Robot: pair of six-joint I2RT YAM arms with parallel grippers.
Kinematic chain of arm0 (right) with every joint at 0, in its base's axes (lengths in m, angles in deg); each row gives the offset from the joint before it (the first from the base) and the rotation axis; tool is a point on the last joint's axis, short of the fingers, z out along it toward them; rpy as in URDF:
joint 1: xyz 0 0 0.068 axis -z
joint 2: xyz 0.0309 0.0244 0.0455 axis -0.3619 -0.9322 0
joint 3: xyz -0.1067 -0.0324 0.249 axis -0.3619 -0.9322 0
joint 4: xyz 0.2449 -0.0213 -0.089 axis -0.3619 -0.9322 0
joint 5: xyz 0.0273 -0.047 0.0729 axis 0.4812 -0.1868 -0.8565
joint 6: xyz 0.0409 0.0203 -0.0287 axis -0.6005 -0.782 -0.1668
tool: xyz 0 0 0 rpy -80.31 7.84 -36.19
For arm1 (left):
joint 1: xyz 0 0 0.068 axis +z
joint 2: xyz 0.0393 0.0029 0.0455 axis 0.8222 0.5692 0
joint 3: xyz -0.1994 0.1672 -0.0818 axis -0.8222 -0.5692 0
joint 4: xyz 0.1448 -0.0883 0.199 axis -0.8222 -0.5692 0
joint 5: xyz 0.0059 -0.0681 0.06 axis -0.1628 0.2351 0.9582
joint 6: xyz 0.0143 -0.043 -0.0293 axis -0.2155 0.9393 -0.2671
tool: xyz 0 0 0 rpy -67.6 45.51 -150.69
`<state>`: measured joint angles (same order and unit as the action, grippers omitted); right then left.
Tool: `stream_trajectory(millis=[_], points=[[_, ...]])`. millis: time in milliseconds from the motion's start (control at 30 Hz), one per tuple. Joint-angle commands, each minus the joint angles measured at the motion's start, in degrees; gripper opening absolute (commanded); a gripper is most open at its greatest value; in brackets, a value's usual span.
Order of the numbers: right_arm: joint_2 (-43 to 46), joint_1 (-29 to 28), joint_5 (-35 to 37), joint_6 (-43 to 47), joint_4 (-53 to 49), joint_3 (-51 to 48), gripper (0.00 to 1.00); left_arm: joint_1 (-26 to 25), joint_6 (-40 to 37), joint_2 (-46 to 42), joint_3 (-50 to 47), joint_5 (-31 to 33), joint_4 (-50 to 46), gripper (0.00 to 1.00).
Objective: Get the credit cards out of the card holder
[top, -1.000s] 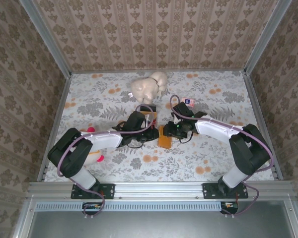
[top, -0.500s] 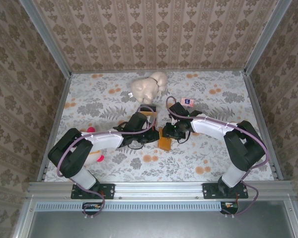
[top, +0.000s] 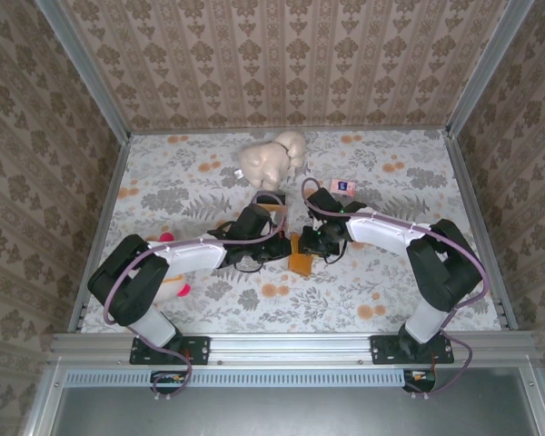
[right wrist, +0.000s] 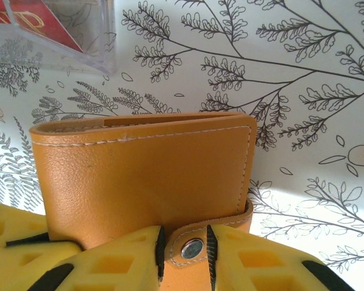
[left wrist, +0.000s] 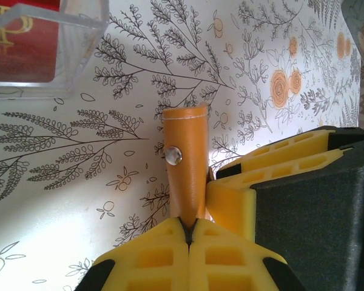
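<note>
- Around the table, patterned wallpaper walls [top: 282, 54] closed off the left, right and far sides.
- A floral cloth covered the table [top: 372, 282], with a cream plush toy [top: 271, 159] at its far middle.
- At centre, the left gripper [left wrist: 188, 233] was pinched tight on one edge of the tan card holder [right wrist: 145, 176], and the right gripper [right wrist: 185, 248] was closing on its snap tab.
- The holder looked folded closed, so the emptying seemed unfinished.
- One red credit card [left wrist: 24, 48] lay in a clear box [right wrist: 79, 48] on the far side of it.

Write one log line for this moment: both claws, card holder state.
left claw: shut on card holder | right claw: closing on card holder | card holder: folded shut
</note>
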<state>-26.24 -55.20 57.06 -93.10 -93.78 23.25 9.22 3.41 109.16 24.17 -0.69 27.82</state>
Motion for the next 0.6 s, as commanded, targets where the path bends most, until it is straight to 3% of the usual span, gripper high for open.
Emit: stream_trajectory(millis=[0,200,567], points=[[-0.4,-0.3,4.2,-0.8,-5.1,1.0,0.23,-0.1,-1.7,-0.5,2.3,1.3,-1.6,0.0],[1.1,0.6,9.3,-4.9,-7.0,-1.2,0.1,0.1,-1.8,0.4,3.2,2.7,-5.5,0.0],[3.7,0.8,11.6,-7.4,-7.2,-3.5,0.01,-0.1,-1.7,1.8,4.2,1.9,-6.9,0.0]])
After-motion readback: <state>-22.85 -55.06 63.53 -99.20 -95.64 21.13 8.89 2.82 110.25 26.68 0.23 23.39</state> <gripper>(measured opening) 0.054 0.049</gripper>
